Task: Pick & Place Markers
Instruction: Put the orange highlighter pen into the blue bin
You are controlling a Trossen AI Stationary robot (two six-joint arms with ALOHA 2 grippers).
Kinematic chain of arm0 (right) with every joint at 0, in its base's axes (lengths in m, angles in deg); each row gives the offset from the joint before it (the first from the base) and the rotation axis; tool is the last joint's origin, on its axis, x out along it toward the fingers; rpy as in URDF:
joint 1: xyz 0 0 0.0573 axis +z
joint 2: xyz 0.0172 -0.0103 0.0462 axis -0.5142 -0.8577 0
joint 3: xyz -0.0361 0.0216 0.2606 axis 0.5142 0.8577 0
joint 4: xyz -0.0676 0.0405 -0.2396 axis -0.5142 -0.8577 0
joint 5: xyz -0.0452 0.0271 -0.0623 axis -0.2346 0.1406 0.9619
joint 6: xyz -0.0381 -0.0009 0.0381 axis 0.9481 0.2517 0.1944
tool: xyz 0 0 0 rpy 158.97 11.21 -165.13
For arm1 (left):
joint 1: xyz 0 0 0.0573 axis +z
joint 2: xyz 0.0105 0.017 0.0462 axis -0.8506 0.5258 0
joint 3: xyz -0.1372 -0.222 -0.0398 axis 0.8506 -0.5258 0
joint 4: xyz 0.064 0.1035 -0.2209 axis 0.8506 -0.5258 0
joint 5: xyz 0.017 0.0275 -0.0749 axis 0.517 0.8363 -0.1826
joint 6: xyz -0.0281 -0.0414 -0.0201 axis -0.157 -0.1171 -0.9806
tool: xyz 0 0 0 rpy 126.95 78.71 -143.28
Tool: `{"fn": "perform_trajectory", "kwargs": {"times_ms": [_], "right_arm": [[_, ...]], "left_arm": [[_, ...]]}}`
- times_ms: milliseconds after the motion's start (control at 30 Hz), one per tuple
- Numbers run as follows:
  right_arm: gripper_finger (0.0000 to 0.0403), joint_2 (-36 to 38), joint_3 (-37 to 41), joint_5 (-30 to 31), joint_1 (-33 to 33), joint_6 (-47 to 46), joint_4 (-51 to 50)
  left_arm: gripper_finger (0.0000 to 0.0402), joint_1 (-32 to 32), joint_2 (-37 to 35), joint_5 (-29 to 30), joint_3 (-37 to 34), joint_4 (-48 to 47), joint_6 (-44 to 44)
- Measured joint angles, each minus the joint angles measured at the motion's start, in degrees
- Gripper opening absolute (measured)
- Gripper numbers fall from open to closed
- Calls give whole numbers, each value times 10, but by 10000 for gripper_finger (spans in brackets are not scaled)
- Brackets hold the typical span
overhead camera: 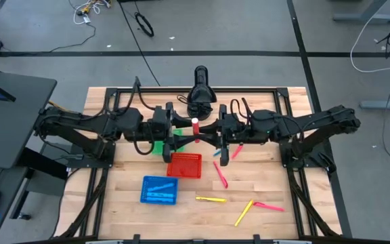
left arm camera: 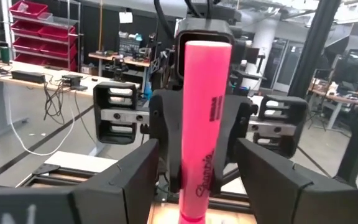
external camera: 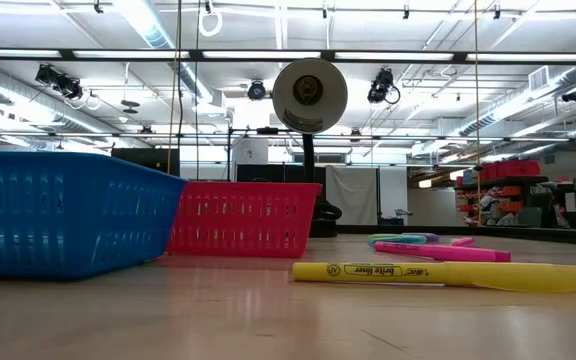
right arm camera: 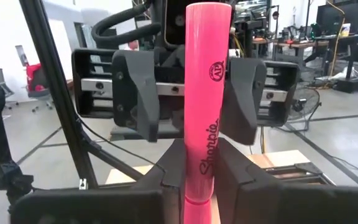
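Observation:
A pink Sharpie marker [overhead camera: 195,125] stands upright in the air between my two grippers, above the table's middle. My right gripper [right arm camera: 201,186] is shut on it. My left gripper [left arm camera: 197,186] faces it from the other side, open, one finger on each side of the marker [left arm camera: 204,112] with a small gap to it. Other markers lie flat on the table: three pink [overhead camera: 220,174], two yellow [overhead camera: 210,199], one blue. The low view shows a yellow one [external camera: 438,273] and a pink one [external camera: 443,251]. My right gripper pinches the pink marker's lower barrel [right arm camera: 199,163] between its two fingers [right arm camera: 166,180]. The fingers come in level from the table's right and lie across the marker. The marker stands upright, lifted clear of the table, with most of its length above the fingers.
A red basket [overhead camera: 184,165] sits just near-side of the grippers, with a blue basket [overhead camera: 159,190] nearer the left. A green basket [overhead camera: 157,147] is partly hidden under my left arm. A black lamp-like stand [overhead camera: 200,91] rises at the far edge.

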Motion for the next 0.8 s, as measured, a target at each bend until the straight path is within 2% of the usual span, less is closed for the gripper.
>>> {"fn": "perform_trajectory", "kwargs": {"times_ms": [133,467,800], "right_arm": [[43,0,0,-1,0,0,7],[43,0,0,-15,0,-5,6],[44,-3,-1,-26,0,-15,10]], "left_arm": [[201,0,0,-5,0,3,9],[66,0,0,-18,0,10,0],[69,0,-1,-20,0,13,0]]}}
